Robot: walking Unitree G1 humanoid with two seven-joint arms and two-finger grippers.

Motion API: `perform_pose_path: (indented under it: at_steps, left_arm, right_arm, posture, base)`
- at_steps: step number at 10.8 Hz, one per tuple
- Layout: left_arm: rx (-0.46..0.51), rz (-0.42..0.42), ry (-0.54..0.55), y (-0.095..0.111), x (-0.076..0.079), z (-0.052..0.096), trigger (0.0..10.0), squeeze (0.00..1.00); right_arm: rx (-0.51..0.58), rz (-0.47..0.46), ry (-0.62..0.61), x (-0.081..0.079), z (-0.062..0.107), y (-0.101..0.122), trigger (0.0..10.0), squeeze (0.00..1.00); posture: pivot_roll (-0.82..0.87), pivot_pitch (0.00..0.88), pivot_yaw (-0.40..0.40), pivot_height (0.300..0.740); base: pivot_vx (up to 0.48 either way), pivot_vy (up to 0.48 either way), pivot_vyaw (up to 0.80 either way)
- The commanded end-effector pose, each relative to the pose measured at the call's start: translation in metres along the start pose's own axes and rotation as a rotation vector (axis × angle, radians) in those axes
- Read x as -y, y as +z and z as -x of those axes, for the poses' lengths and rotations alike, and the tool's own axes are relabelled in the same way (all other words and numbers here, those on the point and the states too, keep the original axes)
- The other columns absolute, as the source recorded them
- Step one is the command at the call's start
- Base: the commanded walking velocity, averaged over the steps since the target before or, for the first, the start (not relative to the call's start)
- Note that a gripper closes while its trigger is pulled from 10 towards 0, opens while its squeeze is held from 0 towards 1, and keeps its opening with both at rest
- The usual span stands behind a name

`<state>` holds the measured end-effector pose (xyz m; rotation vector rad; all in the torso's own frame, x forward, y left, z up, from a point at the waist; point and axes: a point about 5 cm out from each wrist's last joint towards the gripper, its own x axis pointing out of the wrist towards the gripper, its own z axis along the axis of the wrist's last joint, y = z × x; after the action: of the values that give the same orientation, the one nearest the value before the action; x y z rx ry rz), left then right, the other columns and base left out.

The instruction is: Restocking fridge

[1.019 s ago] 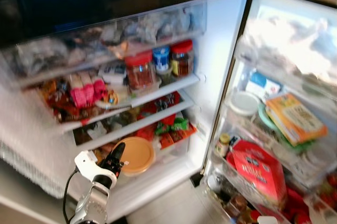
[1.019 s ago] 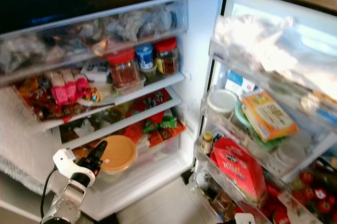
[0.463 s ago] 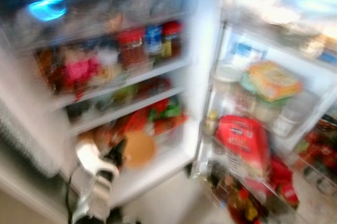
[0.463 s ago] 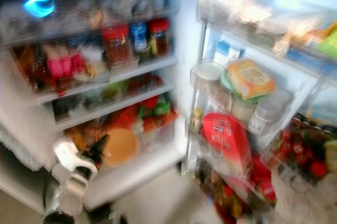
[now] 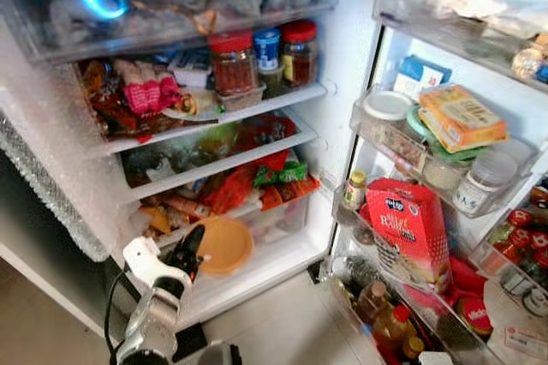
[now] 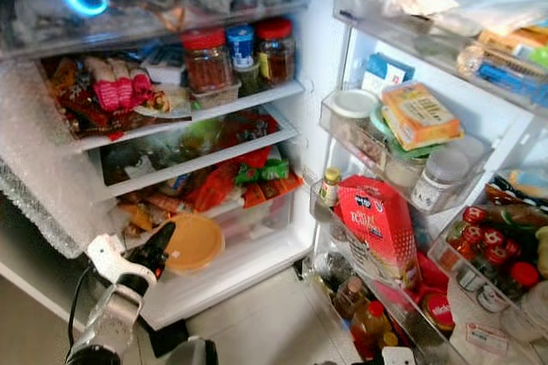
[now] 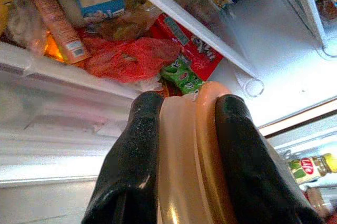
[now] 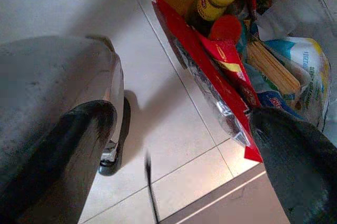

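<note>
A round orange container (image 5: 224, 245) is held in front of the fridge's lowest level. My left gripper (image 5: 190, 249) reaches up to it from below and is shut on its near edge. In the left wrist view the two black fingers (image 7: 139, 150) clamp the orange container (image 7: 187, 161) from both sides. My right gripper (image 8: 181, 116) hangs low over the tiled floor, open wide with nothing between its fingers.
The fridge shelves hold red-lidded jars (image 5: 233, 61) and many snack packets (image 5: 257, 185). The open door on the right carries a red carton (image 5: 409, 228), tubs, a yellow box (image 5: 462, 116) and bottles (image 5: 390, 326). Pale floor tiles (image 5: 274, 322) lie below.
The camera has swung, blurred on the way, so the fridge sits higher and nearer in the picture. My left gripper stays shut on the orange container at the same spot.
</note>
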<state>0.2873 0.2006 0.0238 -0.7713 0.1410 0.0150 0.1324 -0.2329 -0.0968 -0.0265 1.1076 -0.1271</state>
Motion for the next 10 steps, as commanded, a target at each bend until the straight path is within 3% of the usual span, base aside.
perform_pose_path:
  at_steps: [1, 4, 7, 10]
  left_arm:
    - [0.018, -0.008, -0.016, 0.0066, 0.0047, -0.0052, 10.0, 0.00]
    - [0.030, -0.006, -0.010, 0.0078, 0.0056, -0.0069, 10.0, 0.00]
    - [0.018, -0.003, -0.027, 0.0066, 0.0081, -0.0092, 10.0, 0.00]
    - [-0.012, 0.005, -0.071, 0.0038, 0.0139, -0.0120, 10.0, 0.00]
  right_arm:
    - [0.015, 0.006, 0.002, 0.0002, 0.0000, 0.0019, 10.0, 0.00]
    - [0.020, -0.011, -0.003, 0.0000, 0.0001, 0.0017, 10.0, 0.00]
    - [-0.002, 0.004, -0.004, 0.0003, 0.0000, 0.0001, 10.0, 0.00]
    - [0.002, -0.001, 0.000, -0.0002, 0.0000, 0.0001, 10.0, 0.00]
  posture:
    - [-0.12, 0.000, 0.013, 0.647]
    - [-0.12, 0.000, 0.015, 0.647]
    - [-0.12, 0.000, 0.015, 0.647]
    - [-0.12, 0.000, 0.015, 0.647]
  base:
    - [0.000, 0.000, 0.61]
    - [0.000, 0.000, 0.69]
    - [0.000, 0.000, 0.00]
    - [0.251, 0.000, 0.00]
